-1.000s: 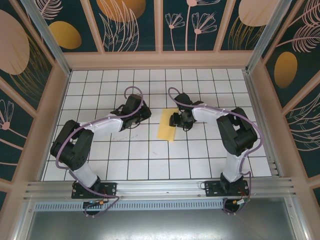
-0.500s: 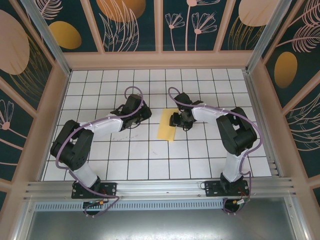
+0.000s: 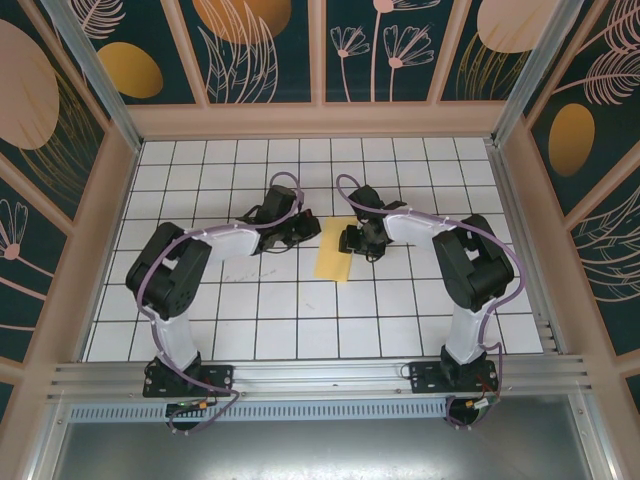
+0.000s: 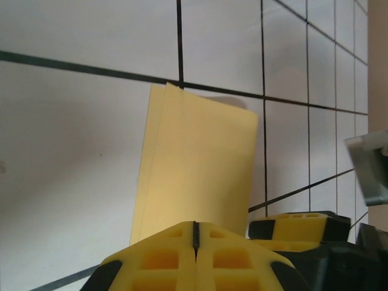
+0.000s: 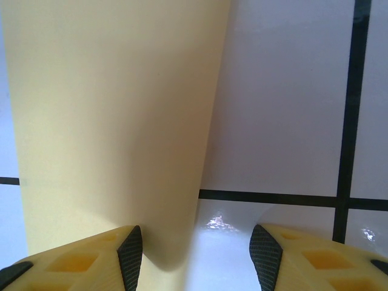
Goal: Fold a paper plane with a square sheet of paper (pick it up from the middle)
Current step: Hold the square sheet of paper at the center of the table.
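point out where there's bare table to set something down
Bare tiles: the near rows of the table between the two arm bases, and the far rows along the back wall. Crowded mid-table, where the left gripper and right gripper flank the folded yellow paper's far end.

The left arm point(image 3: 232, 241) has swung toward the paper point(image 3: 333, 262) (fingers point(image 4: 160, 262) now shut).

White gridded tabletop point(image 3: 300, 330) open across lower frame, folded pale-yellow paper sheet point(image 3: 334, 260) centre, black left gripper point(image 3: 310, 228) crowding its upper left, black right gripper point(image 3: 347, 240) its upper right, pink-framed dark teal side walls point(image 3: 116, 200).
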Robot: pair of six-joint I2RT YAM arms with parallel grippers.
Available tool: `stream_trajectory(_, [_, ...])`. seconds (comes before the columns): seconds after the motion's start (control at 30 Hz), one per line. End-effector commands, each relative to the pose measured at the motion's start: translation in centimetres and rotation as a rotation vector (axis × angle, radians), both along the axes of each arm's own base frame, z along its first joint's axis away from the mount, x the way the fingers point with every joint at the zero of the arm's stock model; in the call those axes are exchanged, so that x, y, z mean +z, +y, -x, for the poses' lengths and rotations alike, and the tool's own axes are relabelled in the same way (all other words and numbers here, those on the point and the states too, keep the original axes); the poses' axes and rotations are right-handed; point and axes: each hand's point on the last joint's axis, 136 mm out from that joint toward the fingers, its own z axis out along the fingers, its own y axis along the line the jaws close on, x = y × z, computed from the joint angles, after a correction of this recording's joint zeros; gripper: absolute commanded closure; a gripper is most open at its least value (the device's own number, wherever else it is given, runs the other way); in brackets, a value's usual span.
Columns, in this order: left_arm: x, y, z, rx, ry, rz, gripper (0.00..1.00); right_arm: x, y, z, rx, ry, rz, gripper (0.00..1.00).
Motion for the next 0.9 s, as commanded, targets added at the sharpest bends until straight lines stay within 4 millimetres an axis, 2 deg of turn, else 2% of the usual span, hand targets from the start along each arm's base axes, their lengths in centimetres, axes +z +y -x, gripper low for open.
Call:
stream_trajectory(0.0, [0.3, -0.6, 0.0, -0.011, 0.015, 0.002, 1.00, -2.4, -1.6, 1.1, -0.002, 0.054, 0.090, 0.45])
stream_trajectory(0.1, [0.3, 1.0, -0.3, 0.062, 0.002, -0.059, 1.00, -2.4, -1.7, 1.1, 0.017, 0.051, 0.096, 0.44])
stream_trajectory(0.2, [0.8, 4.3, -0.9, 0.200, -0.030, -0.170, 1.00, -1.9, -2.4, 1.1, -0.002, 0.037, 0.125, 0.44])
stream_trajectory(0.27, [1.4, 5.8, -1.0, 0.258, -0.052, -0.197, 1.00, -1.3, -3.4, 0.4, -0.035, 0.027, 0.116, 0.45])
stream_trajectory(0.37, [1.5, 6.9, -1.0, 0.297, -0.060, -0.201, 1.00, -0.7, -3.1, 0.1, -0.027, 0.015, 0.104, 0.45])
stream_trajectory(0.4, [2.7, 7.0, -1.0, 0.302, -0.080, -0.182, 1.00, -0.8, -3.0, 0.1, -0.027, 0.017, 0.101, 0.45])
stream_trajectory(0.43, [2.8, 6.9, -1.1, 0.298, -0.083, -0.180, 1.00, -0.8, -2.9, 0.1, -0.024, 0.020, 0.097, 0.45])
stream_trajectory(0.7, [2.6, 5.7, -0.9, 0.247, -0.075, -0.138, 1.00, -1.3, -2.3, 0.3, 0.020, 0.030, 0.094, 0.40])
stream_trajectory(0.87, [2.9, 5.3, -0.9, 0.232, -0.079, -0.121, 1.00, -1.9, -2.8, 0.2, 0.000, 0.040, 0.126, 0.40])
